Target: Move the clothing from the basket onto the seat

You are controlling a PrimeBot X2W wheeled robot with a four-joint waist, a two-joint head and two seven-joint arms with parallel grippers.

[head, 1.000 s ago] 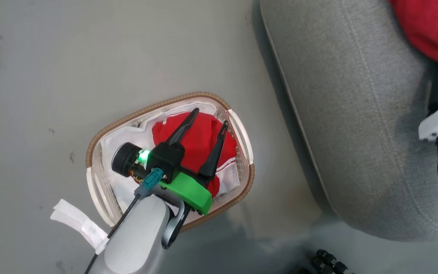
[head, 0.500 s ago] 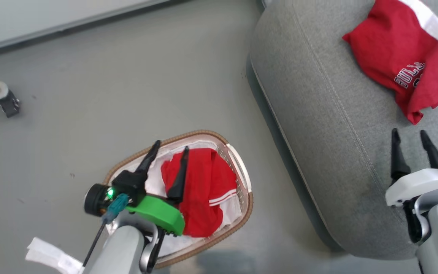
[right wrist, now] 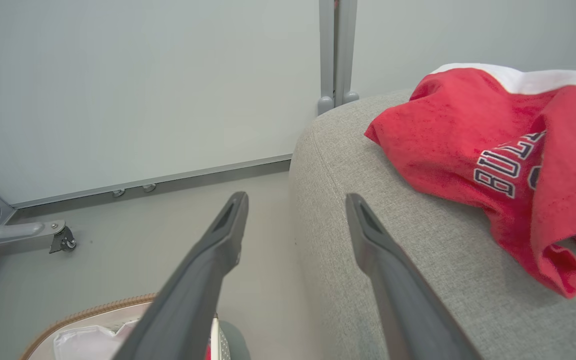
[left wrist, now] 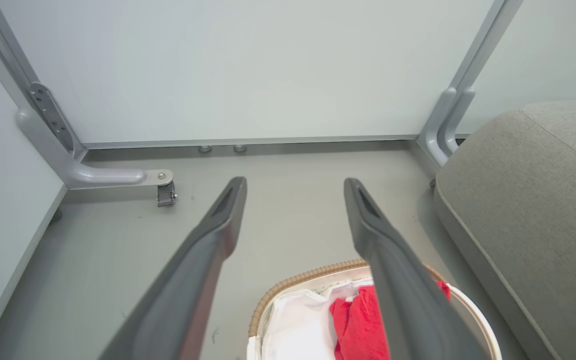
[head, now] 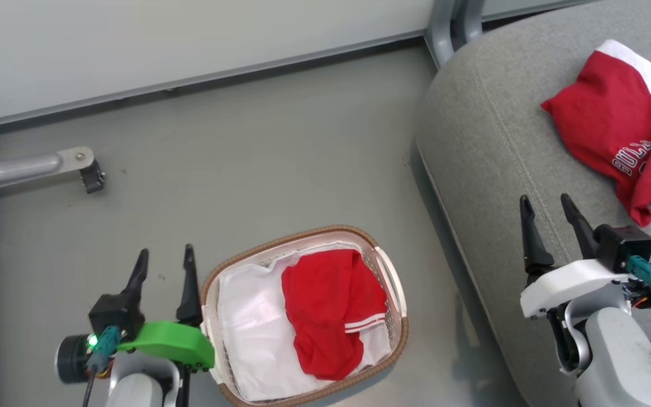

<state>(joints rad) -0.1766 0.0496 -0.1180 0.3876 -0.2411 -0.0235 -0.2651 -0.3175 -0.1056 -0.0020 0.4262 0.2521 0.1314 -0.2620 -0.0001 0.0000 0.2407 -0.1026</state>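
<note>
One red garment with white stripes point(head: 331, 311) lies crumpled in the basket point(head: 396, 288), on a glossy white lining sheet point(head: 246, 328). A second red garment with dark lettering point(head: 619, 130) rests on the grey seat point(head: 484, 141); the right wrist view has it at the upper right point(right wrist: 493, 145). My left gripper point(head: 164, 260) is open and empty, just left of the basket rim over the floor. In its wrist view the basket point(left wrist: 288, 292) and the red garment point(left wrist: 363, 325) sit low between the fingers. My right gripper point(head: 546, 206) is open and empty above the seat's near edge.
A pale wall panel point(head: 190, 39) with a metal base rail runs along the back. A grey frame leg with a caster point(head: 91, 175) stands at the left, another upright point(head: 450, 22) behind the seat. Grey floor point(head: 246, 169) lies between basket, wall and seat.
The head camera has tilted up, bringing the wall and the garment on the seat into view. My left gripper has withdrawn from over the basket to its left side, empty. The right gripper stays open.
</note>
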